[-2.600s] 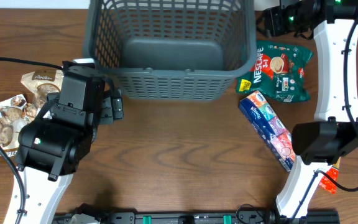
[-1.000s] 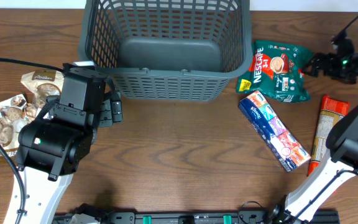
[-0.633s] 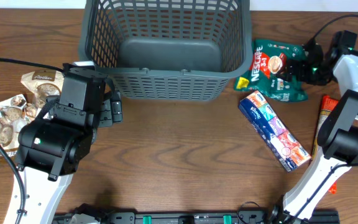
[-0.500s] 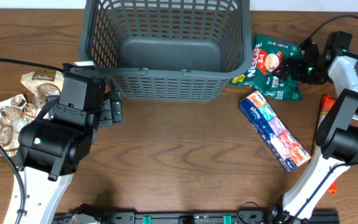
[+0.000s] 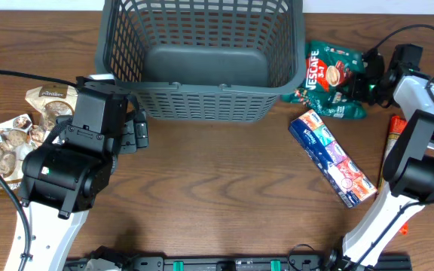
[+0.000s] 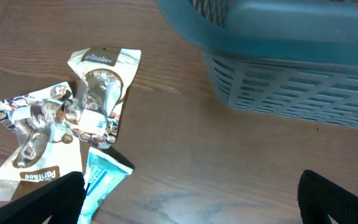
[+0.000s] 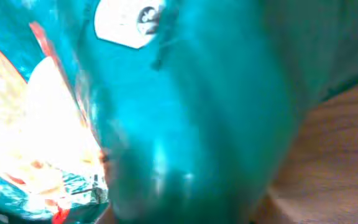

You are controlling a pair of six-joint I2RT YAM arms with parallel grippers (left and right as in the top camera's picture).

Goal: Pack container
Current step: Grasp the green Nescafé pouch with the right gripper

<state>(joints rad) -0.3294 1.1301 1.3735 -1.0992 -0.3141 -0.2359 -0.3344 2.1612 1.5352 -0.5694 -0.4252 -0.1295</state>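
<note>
Right gripper (image 5: 366, 81), clenched on the green coffee packet (image 5: 328, 73), works the table (image 5: 224, 188); the container (image 5: 202, 102) lies at its 9 o'clock, just beside the packet, long axis running 3 to 9. Left gripper (image 5: 138, 132) hangs released at the container's 7 o'clock.

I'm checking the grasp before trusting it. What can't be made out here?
- Overhead: where the right claw meets the green coffee bag is too small to tell.
- Right wrist: the bag fills the blurred frame; no fingers show.
- Overhead: orange packet mostly behind the right arm.
- Left wrist: container cut off by the top edge; inside only partly seen.
</note>
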